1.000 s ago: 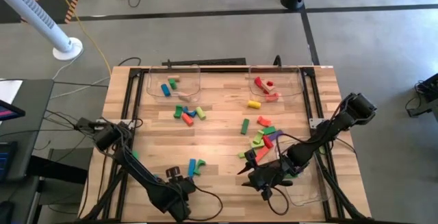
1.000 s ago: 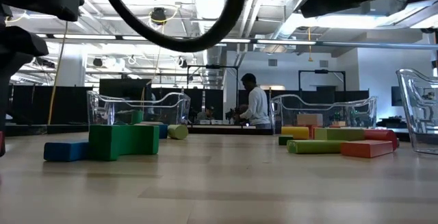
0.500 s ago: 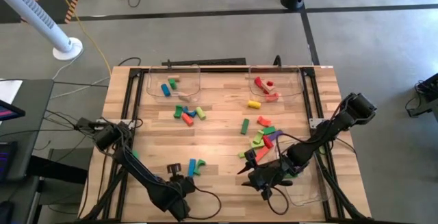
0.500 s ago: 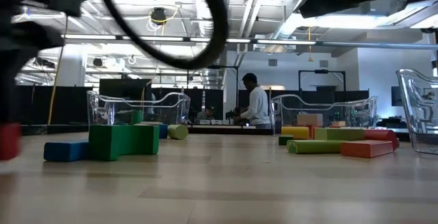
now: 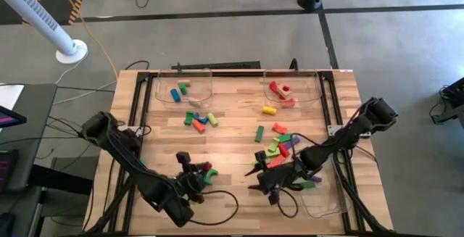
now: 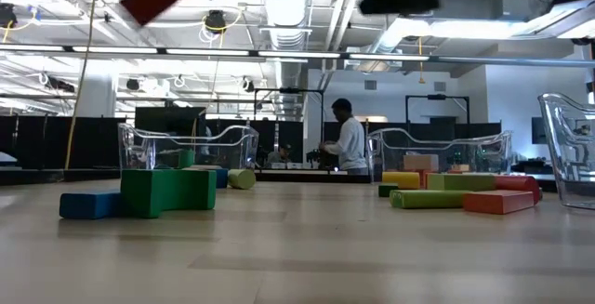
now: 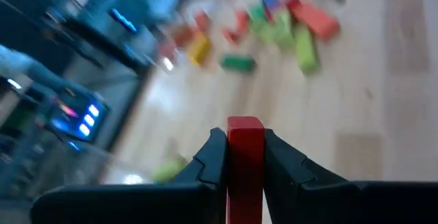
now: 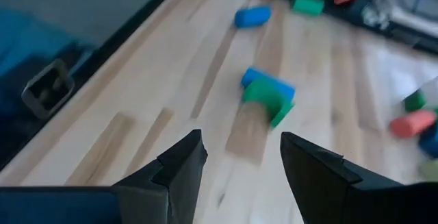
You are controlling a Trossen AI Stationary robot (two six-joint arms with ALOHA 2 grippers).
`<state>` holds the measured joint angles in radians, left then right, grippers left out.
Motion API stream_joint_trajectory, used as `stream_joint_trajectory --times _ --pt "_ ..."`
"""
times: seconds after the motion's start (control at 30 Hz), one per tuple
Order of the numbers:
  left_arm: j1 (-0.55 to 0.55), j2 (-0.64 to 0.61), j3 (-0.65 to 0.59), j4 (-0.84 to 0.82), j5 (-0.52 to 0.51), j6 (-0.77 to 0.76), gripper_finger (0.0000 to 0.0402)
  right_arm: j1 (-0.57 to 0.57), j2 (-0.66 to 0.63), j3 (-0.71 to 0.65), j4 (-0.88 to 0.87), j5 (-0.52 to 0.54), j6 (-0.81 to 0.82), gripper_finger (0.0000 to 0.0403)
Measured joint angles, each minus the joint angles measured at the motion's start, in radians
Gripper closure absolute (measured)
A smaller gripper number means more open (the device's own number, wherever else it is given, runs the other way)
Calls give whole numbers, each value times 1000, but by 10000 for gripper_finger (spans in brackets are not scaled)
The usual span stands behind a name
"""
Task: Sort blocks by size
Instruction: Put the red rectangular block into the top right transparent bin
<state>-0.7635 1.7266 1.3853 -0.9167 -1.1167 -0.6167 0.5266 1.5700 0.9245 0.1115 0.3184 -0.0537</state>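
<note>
The left gripper [image 7: 245, 157] pinches a red block [image 7: 245, 157] between its fingers, lifted clear above the table's [image 5: 232, 121] near middle, likely to carry it to a tray [image 5: 183, 86], while the right gripper [image 8: 238, 159] hovers part open nearby, to the right of the blue and green blocks [image 8: 268, 94].

Bare tabletop [image 5: 232, 132] lies open through the middle. At 12 o'clock two clear trays [image 5: 183, 86] wall the far edge; a block cluster [image 5: 281, 144] crowds 3 o'clock; a green-and-blue pair [image 8: 268, 94] sits at 6 o'clock.
</note>
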Motion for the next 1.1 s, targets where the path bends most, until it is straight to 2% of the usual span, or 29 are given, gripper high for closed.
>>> stream_joint_trajectory --times 0.13,0.23,0.3,0.47,0.63,0.8,0.93,1.1 --pt "9 -53 0 91 -99 168 350 -33 0 0 142 2 -66 180" --pt "27 -79 0 170 -105 301 350 -57 0 0 256 1 -115 180" --pt "45 -97 -17 263 -73 408 350 -75 0 0 312 1 -136 180" --pt "112 -154 -107 594 136 706 350 -119 0 0 339 0 -138 180" --pt "185 -232 -219 874 337 918 350 -142 5 0 315 -1 -131 180" --pt "269 -341 -386 1166 589 1051 350 -164 5 0 343 -1 -139 180" --pt "339 -422 -534 1416 796 1102 350 -187 6 0 390 -1 -169 180" --pt "411 -467 -669 1630 956 1101 350 -220 5 0 453 -1 -201 180"
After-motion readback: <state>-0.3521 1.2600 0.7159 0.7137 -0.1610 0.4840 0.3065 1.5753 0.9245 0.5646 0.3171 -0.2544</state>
